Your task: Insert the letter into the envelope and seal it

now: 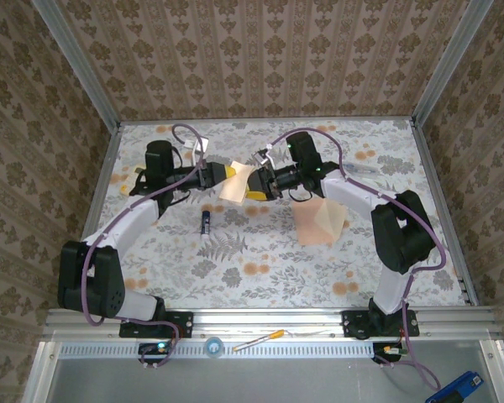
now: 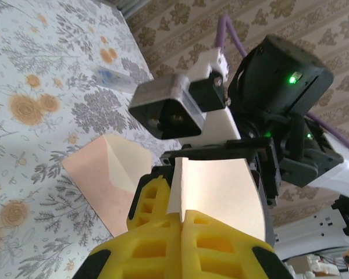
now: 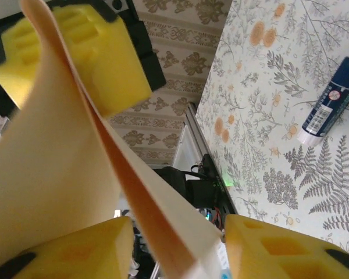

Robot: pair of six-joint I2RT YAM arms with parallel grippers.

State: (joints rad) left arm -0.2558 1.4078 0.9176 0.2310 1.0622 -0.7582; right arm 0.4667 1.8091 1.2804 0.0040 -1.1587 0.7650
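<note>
My left gripper (image 2: 180, 216) is pinched shut on one edge of the letter (image 2: 218, 192), holding it in the air, while my right gripper (image 3: 179, 235) stands spread with the sheet loose between its fingers (image 3: 75, 250). Held by one pinch, so thin a sheet could sag, twist or slip on the way to the envelope (image 1: 319, 220), which lies flap-open on the table (image 1: 260, 277) to my right. My left fingers (image 2: 154, 200) hide how deep the pinch bites, and the envelope's mouth is too small to judge.

Bright, even light; blurred close foreground
</note>
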